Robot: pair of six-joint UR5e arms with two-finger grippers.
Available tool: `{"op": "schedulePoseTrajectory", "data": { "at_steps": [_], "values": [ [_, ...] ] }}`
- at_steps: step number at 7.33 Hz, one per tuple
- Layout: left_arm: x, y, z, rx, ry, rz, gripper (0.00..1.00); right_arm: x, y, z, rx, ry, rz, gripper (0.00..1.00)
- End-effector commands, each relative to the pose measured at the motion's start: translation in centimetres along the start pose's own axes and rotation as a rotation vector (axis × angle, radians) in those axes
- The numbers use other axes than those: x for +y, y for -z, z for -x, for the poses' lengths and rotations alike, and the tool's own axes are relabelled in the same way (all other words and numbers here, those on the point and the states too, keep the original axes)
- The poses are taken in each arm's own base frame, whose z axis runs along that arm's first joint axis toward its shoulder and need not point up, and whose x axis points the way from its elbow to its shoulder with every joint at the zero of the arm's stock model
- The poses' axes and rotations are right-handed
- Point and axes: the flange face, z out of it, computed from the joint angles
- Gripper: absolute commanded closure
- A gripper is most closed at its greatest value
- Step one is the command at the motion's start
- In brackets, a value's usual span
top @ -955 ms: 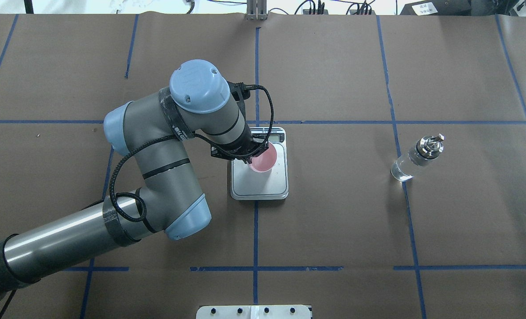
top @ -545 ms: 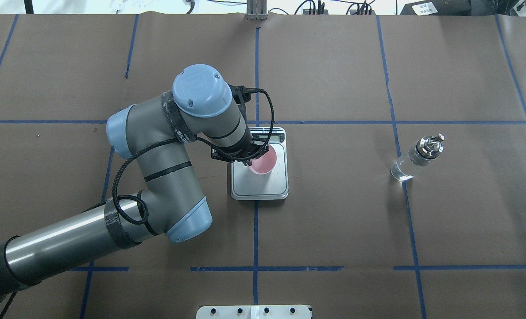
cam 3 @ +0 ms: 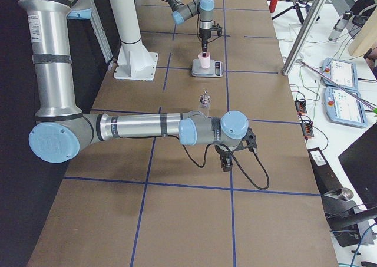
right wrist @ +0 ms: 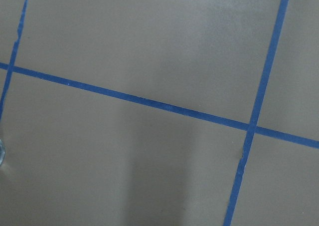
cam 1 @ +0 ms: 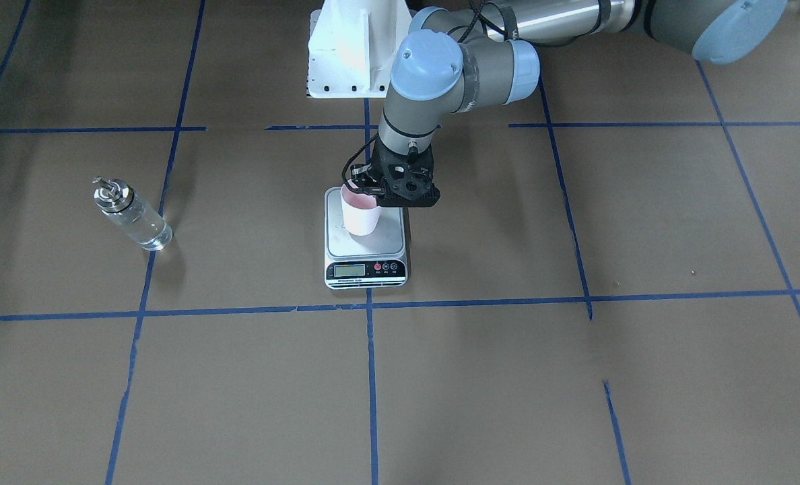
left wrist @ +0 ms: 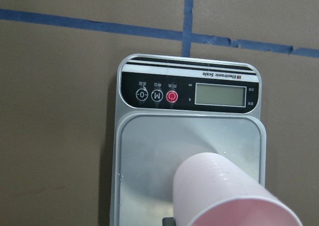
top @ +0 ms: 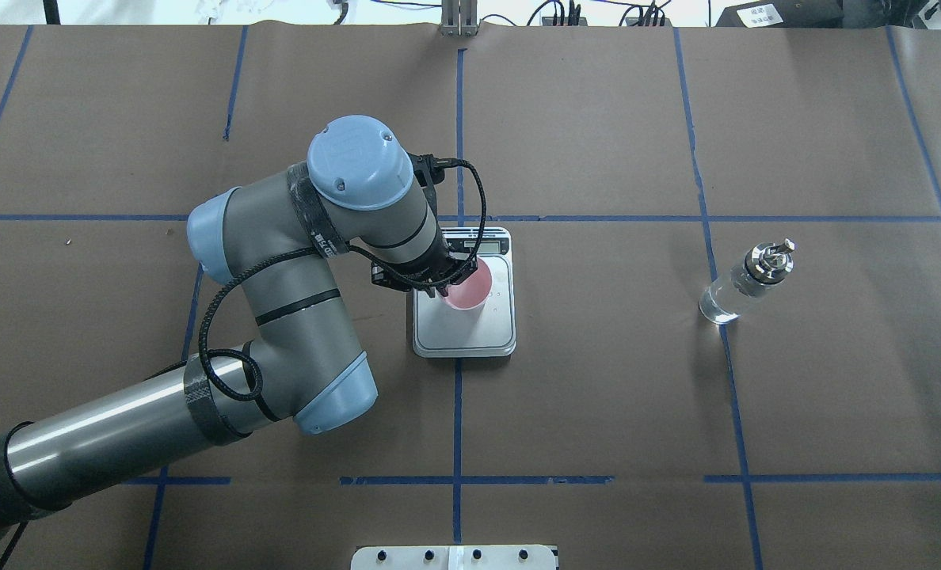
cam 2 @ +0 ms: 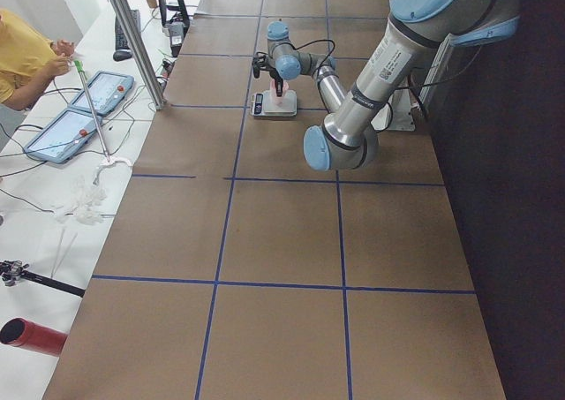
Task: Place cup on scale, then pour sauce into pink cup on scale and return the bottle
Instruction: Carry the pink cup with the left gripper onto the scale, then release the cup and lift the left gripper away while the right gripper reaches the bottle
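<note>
The pink cup (cam 1: 361, 217) stands on the steel platform of the scale (cam 1: 366, 269) at the table's middle. My left gripper (cam 1: 368, 188) comes down from above and is starting to open on the cup's rim on the left side. The left wrist view shows the cup (left wrist: 224, 191) over the scale's platform (left wrist: 149, 151), behind the display. The bottle (top: 744, 281) with clear sauce stands upright alone at the overhead view's right. My right gripper (cam 3: 227, 161) shows only in the exterior right view, low over the table in front of the bottle (cam 3: 205, 102); it is open.
Brown paper with blue tape lines (top: 457, 412) covers the table. The white arm mount (cam 1: 353, 47) stands at the robot's edge. A metal post (cam 2: 132, 38), tablets (cam 2: 66, 135) and an operator (cam 2: 26, 56) are at the far side.
The left gripper has started to open on the cup's rim; the cup has barely moved on the scale's platform. The bottle has not moved.
</note>
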Motion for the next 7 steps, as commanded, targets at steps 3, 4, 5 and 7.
{"op": "schedulePoseTrajectory", "data": {
  "at_steps": [3, 4, 5, 7],
  "values": [
    [1.5, 6.1, 0.6, 0.085, -0.026, -0.034, 0.54, -0.4, 0.0, 1.3, -0.011, 0.043, -0.049, 0.00],
    [2.2, 7.8, 2.3, 0.105, -0.031, -0.046, 0.54, -1.3, -1.8, 4.5, -0.064, 0.026, -0.058, 0.00],
    [2.4, 8.4, 3.2, 0.111, -0.031, -0.051, 0.54, -1.2, -2.3, 7.7, -0.093, -0.011, -0.104, 0.00],
    [1.0, 9.0, 4.2, 0.106, -0.024, -0.074, 0.54, 2.6, -3.7, 15.1, -0.195, -0.086, -0.180, 0.00]
  ]
}}
